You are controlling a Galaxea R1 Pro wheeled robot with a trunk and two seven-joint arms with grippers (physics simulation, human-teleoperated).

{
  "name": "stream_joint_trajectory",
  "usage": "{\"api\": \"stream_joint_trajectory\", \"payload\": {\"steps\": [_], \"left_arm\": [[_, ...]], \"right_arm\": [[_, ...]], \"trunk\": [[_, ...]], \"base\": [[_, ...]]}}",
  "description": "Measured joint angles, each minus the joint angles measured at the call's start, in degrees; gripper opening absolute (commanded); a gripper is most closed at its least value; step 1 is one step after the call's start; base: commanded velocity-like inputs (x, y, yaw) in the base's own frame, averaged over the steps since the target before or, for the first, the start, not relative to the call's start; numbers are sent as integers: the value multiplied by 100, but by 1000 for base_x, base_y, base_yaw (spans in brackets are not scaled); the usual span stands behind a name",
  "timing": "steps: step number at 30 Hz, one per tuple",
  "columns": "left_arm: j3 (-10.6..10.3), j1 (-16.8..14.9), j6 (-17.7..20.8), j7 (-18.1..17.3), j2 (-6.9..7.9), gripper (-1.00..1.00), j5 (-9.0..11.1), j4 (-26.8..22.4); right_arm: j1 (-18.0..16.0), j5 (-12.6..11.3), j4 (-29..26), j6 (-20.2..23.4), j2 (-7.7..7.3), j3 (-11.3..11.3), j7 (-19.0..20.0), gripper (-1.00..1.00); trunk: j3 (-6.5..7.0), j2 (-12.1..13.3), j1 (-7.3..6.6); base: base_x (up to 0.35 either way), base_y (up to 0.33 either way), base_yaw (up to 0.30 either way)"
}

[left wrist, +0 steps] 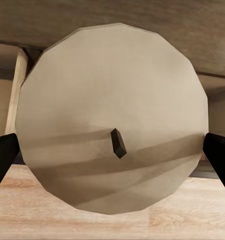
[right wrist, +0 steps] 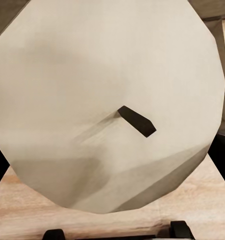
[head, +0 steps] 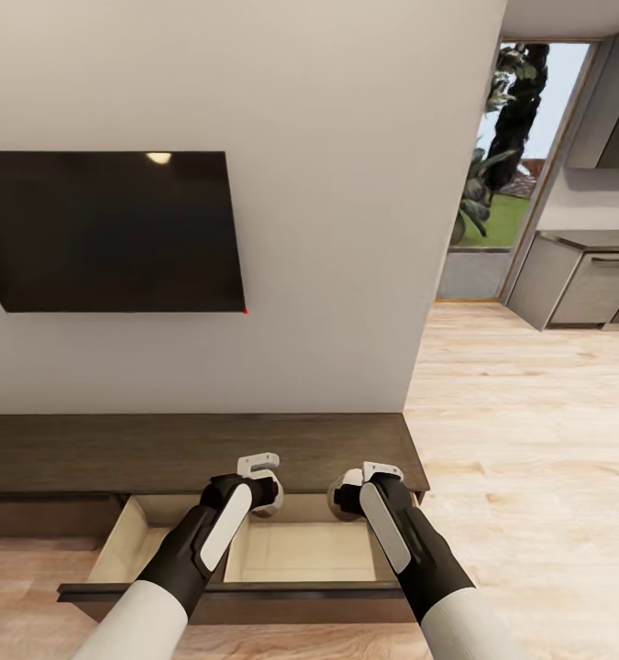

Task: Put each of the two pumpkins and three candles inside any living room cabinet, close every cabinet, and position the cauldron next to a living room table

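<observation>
The long dark brown cabinet (head: 190,449) runs along the wall below me, with one drawer (head: 300,552) pulled out to show its pale beige inside. Both my arms reach over that drawer. My left gripper (head: 265,497) is shut on a candle (head: 272,504); in the left wrist view the candle (left wrist: 112,115) is a pale round face with a dark wick between black fingers (left wrist: 2,155). My right gripper (head: 350,497) is shut on a second candle (head: 342,504), which appears as a candle (right wrist: 107,100) held the same way. Both candles hang above the drawer's back part.
A black TV (head: 116,229) hangs on the white wall above the cabinet. Right of the wall's end, light wooden floor (head: 529,440) leads to grey kitchen cabinets (head: 575,284) and a glass door with plants (head: 502,147) outside.
</observation>
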Motion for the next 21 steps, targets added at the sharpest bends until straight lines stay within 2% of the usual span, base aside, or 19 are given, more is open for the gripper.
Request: {"api": "stream_joint_trajectory", "payload": {"steps": [9,21], "left_arm": [[0,0,-2,8,-7,-100,8,16],[1,0,-12,9,-7,-100,7,20]], "right_arm": [[3,-6,10,-213,0,8,40,-100],[0,-7,14,-245,0,8,47,-100]], "trunk": [[-162,-362,198],[-378,-844,462]], "base": [[0,0,0],[0,0,0]]}}
